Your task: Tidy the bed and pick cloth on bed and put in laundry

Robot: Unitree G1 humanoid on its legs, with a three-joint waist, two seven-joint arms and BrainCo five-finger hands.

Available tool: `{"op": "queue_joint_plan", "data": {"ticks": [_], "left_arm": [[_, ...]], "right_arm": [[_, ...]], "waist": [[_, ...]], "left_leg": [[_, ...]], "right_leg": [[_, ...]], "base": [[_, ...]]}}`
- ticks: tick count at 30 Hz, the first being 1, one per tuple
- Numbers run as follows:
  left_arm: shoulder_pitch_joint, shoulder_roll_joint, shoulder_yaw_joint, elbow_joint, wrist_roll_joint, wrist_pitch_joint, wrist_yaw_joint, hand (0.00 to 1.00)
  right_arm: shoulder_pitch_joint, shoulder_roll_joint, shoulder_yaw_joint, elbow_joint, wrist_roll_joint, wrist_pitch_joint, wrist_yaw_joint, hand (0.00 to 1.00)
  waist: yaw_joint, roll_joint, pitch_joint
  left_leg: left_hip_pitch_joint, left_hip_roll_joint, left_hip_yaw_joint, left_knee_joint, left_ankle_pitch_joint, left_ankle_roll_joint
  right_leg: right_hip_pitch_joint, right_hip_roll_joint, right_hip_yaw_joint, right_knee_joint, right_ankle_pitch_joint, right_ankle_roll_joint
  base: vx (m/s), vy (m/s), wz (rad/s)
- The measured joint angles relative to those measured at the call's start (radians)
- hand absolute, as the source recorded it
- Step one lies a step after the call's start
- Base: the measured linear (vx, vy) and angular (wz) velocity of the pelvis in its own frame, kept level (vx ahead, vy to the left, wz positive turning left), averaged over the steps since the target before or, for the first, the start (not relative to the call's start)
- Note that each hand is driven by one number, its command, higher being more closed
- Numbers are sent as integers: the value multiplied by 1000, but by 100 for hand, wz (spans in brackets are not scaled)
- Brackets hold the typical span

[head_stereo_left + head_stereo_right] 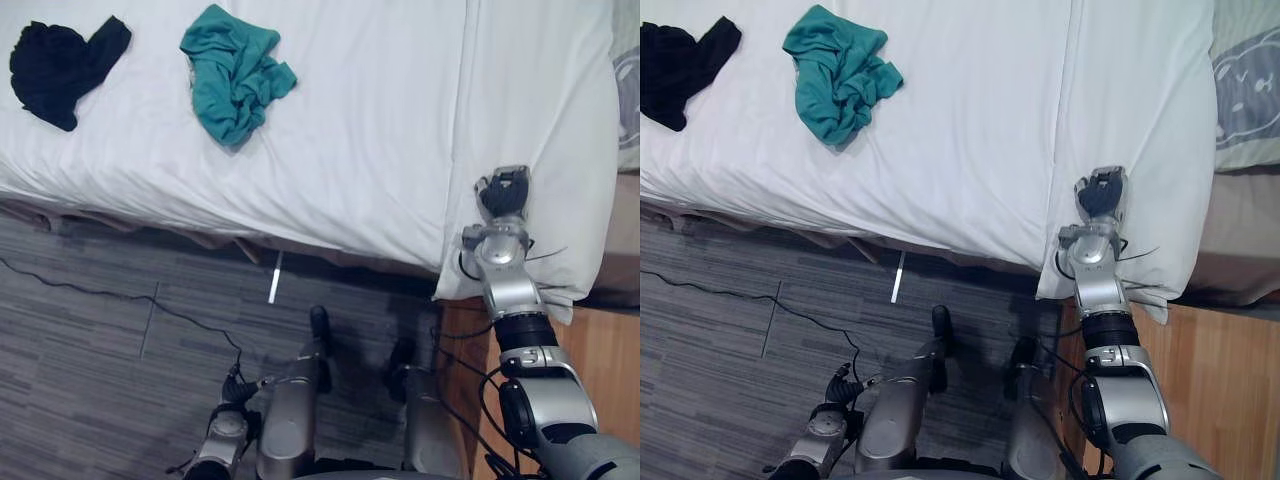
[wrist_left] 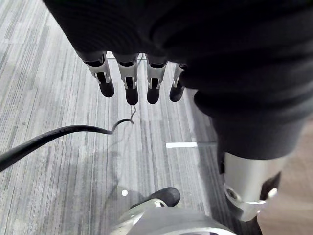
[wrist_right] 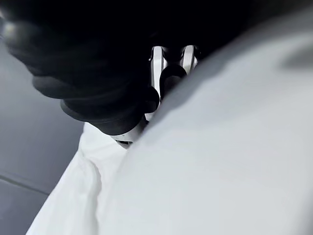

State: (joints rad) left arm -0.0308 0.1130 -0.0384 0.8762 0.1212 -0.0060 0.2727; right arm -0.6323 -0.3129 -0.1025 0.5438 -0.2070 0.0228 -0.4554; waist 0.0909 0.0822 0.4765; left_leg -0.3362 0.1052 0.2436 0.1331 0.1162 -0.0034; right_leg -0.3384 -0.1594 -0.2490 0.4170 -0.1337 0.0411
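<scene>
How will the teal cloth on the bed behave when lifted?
The teal cloth lies crumpled in soft folds, so it is probably floppy and will drape. It looks thin, likely light. Pushed on the smooth sheet it may bunch.

Bright even light on white bed (image 1: 350,120); grey floor (image 1: 100,350) dimmer, soft shadows.

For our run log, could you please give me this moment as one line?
step: tidying bed | right hand: on white sheet at bed edge | left hand: open, over floor | teal cloth, black cloth: on bed
</scene>
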Motion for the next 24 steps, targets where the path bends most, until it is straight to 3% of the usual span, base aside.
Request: {"op": "queue_joint_plan", "data": {"ticks": [4, 5, 7, 8, 9, 11, 12, 13, 14, 15, 16, 17, 18, 19, 20, 21, 22, 23, 24], "left_arm": [[-13, 8, -3, 20, 0, -1, 13, 0], [-16, 10, -2, 24, 0, 0, 13, 0], [-15, 19, 2, 28, 0, 2, 13, 0], [14, 27, 52, 16, 11, 4, 12, 0], [15, 34, 52, 16, 11, 4, 12, 0], [14, 28, 55, 16, 18, 13, 12, 0], [13, 28, 86, 13, 28, 20, 10, 0], [15, 27, 119, 5, 32, 23, 10, 0], [87, -26, 278, -11, 38, -1, 9, 0], [101, -47, 275, 2, 39, -2, 4, 0], [115, -62, 277, 3, 38, -1, -1, 0], [111, -25, 271, 6, 39, 2, -7, 0], [110, 9, 261, 1, 39, 2, -8, 0], [118, 16, 255, 1, 39, 3, -9, 0], [121, 32, 242, 4, 40, 7, -11, 0], [126, 46, 221, 5, 39, 7, -20, 0], [129, 35, 199, 2, 39, 0, -35, 0], [126, 36, 197, -1, 39, -1, -40, 0], [123, 42, 194, 0, 40, -5, -50, 0]], "right_arm": [[6, 40, -39, 65, 1, -39, 4, 100], [23, 68, -75, 66, 2, -49, 9, 0], [83, 122, -124, 67, 9, -65, 15, 0], [310, 245, -300, 262, 92, -31, 90, 0], [401, 232, -323, 374, 115, 31, 112, 0], [529, 238, -342, 451, 122, 79, 130, 0], [593, 251, -376, 479, 122, 90, 132, 0], [621, 259, -403, 494, 122, 91, 134, 0], [764, 270, -447, 534, 189, 98, 225, 0], [759, 250, -441, 534, 198, 91, 236, 0], [747, 232, -436, 532, 199, 81, 244, 0], [723, 278, -423, 536, 201, 75, 254, 0], [717, 308, -423, 533, 207, 66, 237, 0], [719, 312, -417, 534, 208, 65, 244, 0], [723, 302, -408, 535, 217, 62, 258, 0], [727, 299, -399, 531, 218, 62, 266, 0], [741, 294, -398, 531, 219, 61, 256, 0], [749, 297, -396, 533, 219, 61, 266, 0], [757, 309, -382, 533, 220, 58, 277, 0]], "waist": [[-24, -4, 0], [-24, -10, 1], [-27, -25, 1], [-81, -70, -10], [-77, -62, -8], [-85, -56, -7], [-92, -63, -7], [-104, -74, -3], [-156, -54, -108], [-156, -34, -124], [-154, -21, -138], [-148, -83, -151], [-128, -126, -179], [-128, -141, -184], [-127, -156, -181], [-121, -160, -184], [-139, -135, -199], [-139, -128, -203], [-138, -124, -207]], "left_leg": [[6, 10, 12, 44, -36, -4], [17, 15, 24, 44, -38, -4], [53, 23, 46, 38, -46, -3], [106, 35, 95, 121, -137, 7], [79, 75, 143, 225, -203, 18], [67, 80, 163, 275, -254, 17], [80, 71, 210, 268, -302, -21], [96, 98, 280, 308, -392, -110], [68, 393, 87, 195, -254, -113], [131, 388, 82, 72, -138, -105], [172, 364, 82, 26, 49, -199], [170, 308, 83, 42, 43, -251], [152, 281, 83, 75, 6, -255], [139, 279, 82, 122, -33, -257], [145, 268, 94, 176, -91, -243], [173, 243, 118, 176, -132, -217], [217, 222, 130, 103, -123, -194], [245, 221, 129, 54, -105, -175], [289, 216, 144, -24, -77, -165]], "right_leg": [[25, 2, 14, -16, -1, 3], [36, 10, 22, -32, 2, 6], [76, 25, 40, -79, 15, 16], [175, 15, 55, -132, 27, 38], [178, 15, 55, -115, 25, 51], [176, -2, 57, -89, 12, 71], [185, -38, 55, -90, 17, 78], [208, -66, 40, -110, 25, 87], [296, -198, -75, -107, 15, 180], [312, -227, -79, -107, 31, 214], [336, -257, -76, -125, 35, 222], [356, -301, -77, -159, 40, 232], [359, -292, -101, -197, 98, 211], [361, -308, -109, -195, 148, 202], [355, -345, -132, -149, 187, 158], [345, -382, -191, -113, 258, 41], [333, -357, -226, -91, 262, 35], [322, -299, -218, -61, 190, 106], [298, -182, -215, -22, 101, 111]], "base": [[-18, 30, -14], [-4, 7, -17], [53, 32, -43], [134, 97, -58], [134, 113, -46], [87, 157, -11], [92, 190, 12], [283, 580, 144], [364, 763, 145], [422, 979, 129], [250, 697, 13], [219, 579, 10], [170, 379, 9], [146, 355, -15], [75, 336, -21], [90, 488, -20], [65, 346, -11], [134, 324, -13], [117, 129, -14]]}}
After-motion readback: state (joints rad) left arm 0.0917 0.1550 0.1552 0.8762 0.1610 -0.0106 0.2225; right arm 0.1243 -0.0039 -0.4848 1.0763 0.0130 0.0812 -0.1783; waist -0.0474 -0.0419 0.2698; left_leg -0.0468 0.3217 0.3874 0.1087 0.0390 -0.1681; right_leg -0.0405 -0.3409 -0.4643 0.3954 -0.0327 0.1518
